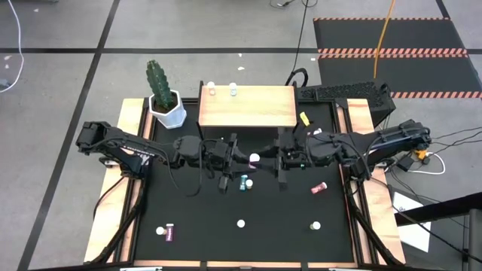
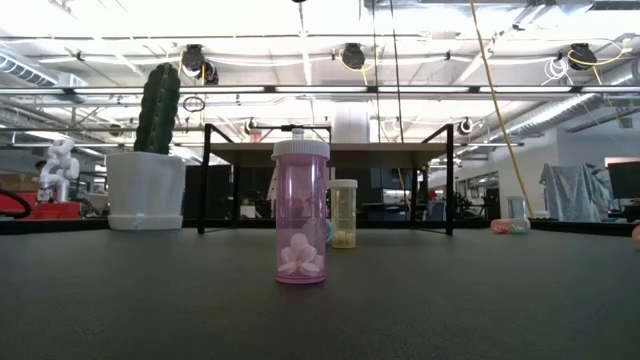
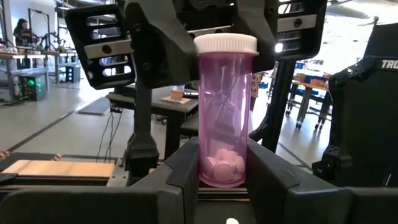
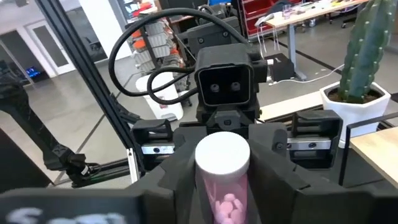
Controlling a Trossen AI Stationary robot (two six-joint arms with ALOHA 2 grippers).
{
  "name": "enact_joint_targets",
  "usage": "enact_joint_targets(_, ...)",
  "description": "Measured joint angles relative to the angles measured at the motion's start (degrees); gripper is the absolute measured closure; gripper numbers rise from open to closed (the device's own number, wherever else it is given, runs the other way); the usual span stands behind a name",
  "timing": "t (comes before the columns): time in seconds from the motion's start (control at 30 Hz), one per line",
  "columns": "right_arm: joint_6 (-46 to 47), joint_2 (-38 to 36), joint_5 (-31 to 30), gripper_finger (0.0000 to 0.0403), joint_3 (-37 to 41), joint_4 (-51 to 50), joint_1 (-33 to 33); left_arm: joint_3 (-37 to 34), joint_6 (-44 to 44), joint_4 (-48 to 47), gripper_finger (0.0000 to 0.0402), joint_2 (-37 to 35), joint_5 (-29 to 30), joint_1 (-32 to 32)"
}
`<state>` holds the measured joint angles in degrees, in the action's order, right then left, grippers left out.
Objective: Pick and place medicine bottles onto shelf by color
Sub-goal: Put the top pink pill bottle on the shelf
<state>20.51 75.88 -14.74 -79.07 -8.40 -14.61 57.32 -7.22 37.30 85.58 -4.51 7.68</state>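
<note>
- Standing upright nearest the low camera, well in front of the shelf (image 2: 325, 152), is a pink bottle (image 2: 300, 212) with a white cap and white pills at its bottom.
- Behind it, closer to the shelf, a yellow bottle (image 2: 343, 213) also stands upright.
- From above, several more bottles lie scattered on the black table (image 1: 196, 233) on the side far from the shelf (image 1: 247, 106): a purple one (image 1: 171, 232) on its side, three showing only white caps, a red one (image 1: 318, 187) on its side.
- Both arms meet at mid-table, just in front of the shelf.
- Left gripper (image 1: 239, 159) is clamped on a second pink bottle (image 3: 225, 112), upright between its fingers (image 3: 180, 171).
- Right gripper (image 1: 273, 159) faces it, fingers (image 4: 180, 158) on either side of the same bottle (image 4: 222, 171); whether they press it, I cannot tell.
- A teal bottle (image 1: 243, 182) lies just beside the grippers, on the side away from the shelf.
- At the shelf's far edge stand two small bottles (image 1: 222, 89).
- A cactus (image 1: 159, 83) in a white pot (image 1: 168, 111) stands beside the shelf's left end.
</note>
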Motion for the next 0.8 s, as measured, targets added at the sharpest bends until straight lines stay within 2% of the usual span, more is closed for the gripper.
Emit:
enact_joint_targets(0.13,0.0,0.0,0.0,0.0301,0.0,0.0,0.0,0.0,-0.6,0.1,0.0293,0.0,0.0,0.0)
enact_joint_targets(0.3,0.9,0.0,-2.1,0.0295,0.0,-1.2,0.2,0.0,-5.6,-2.1,0.0275,0.0,3.0,-0.1)
enact_joint_targets(0.4,0.8,0.0,-3.4,0.0294,0.0,-2.2,1.8,0.0,-7.2,-7.8,0.0233,-0.2,3.1,-0.4)
enact_joint_targets(0.53,-2.1,0.0,-2.9,0.0294,0.0,-2.4,6.9,0.0,-7.9,-17.1,0.0154,-1.5,3.0,-1.9)
enact_joint_targets(0.7,-9.3,0.0,2.7,0.0291,0.0,-4.0,18.8,0.0,-3.4,-30.1,0.0057,-3.8,5.0,-6.1)
enact_joint_targets(0.8,-13.6,1.1,6.6,0.029,0.0,-3.5,27.5,0.0,-6.3,-34.8,0.0025,-5.7,8.3,-9.2)
